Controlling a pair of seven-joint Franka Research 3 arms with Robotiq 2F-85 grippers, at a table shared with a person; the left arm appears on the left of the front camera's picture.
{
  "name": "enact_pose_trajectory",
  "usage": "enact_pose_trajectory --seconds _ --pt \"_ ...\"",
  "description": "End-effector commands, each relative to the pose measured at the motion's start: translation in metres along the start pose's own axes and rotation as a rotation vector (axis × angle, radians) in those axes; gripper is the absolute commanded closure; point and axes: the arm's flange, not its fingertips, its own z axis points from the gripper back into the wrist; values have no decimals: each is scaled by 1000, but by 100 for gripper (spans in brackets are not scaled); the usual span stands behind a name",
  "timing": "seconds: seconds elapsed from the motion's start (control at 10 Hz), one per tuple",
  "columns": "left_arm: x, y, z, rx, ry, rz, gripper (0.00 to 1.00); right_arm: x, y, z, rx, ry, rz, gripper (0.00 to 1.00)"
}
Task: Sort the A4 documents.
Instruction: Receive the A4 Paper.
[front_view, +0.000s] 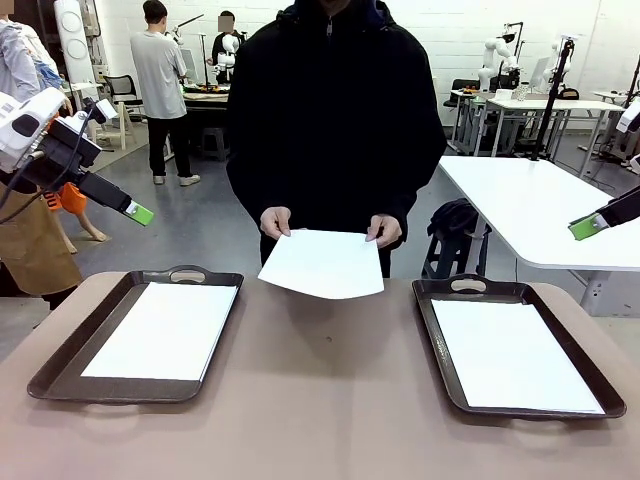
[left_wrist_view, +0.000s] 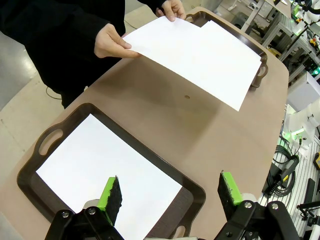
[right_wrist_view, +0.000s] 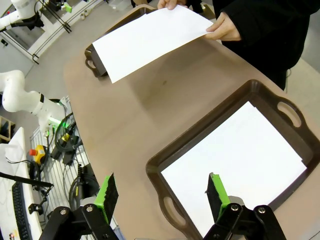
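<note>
A person at the far side holds one white A4 sheet (front_view: 322, 263) in both hands above the table's far edge, and this held sheet (left_wrist_view: 195, 52) (right_wrist_view: 145, 37) appears in both wrist views. Another sheet (front_view: 165, 330) lies flat in the left tray (front_view: 60, 365), and a third sheet (front_view: 510, 355) lies in the right tray (front_view: 440, 350). My left gripper (front_view: 138, 212) hangs raised off the table's left side, open and empty. In its own view, the left gripper (left_wrist_view: 170, 180) hovers above the left tray's sheet (left_wrist_view: 100, 170). My right gripper (front_view: 587, 226) (right_wrist_view: 161, 177) is open, high above the right tray's sheet (right_wrist_view: 240, 160).
The brown table (front_view: 320, 400) is bare between the two trays. Behind the person are white tables (front_view: 540, 200), other people and equipment. Cables and gear lie on the floor beyond the table's edge (right_wrist_view: 65, 145).
</note>
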Motion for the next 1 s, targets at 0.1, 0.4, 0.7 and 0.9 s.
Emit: enact_pose_trajectory --seconds 0.1,0.4,0.7,0.9 --pt "0 -1 0 1 0 -6 0 0 -1 -1 1 3 0 7" --pt "0 -1 0 1 0 -6 0 0 -1 -1 1 3 0 7" --pt "0 -1 0 1 0 -6 0 0 -1 -1 1 3 0 7" --pt "0 -1 0 1 0 -6 0 0 -1 -1 1 3 0 7"
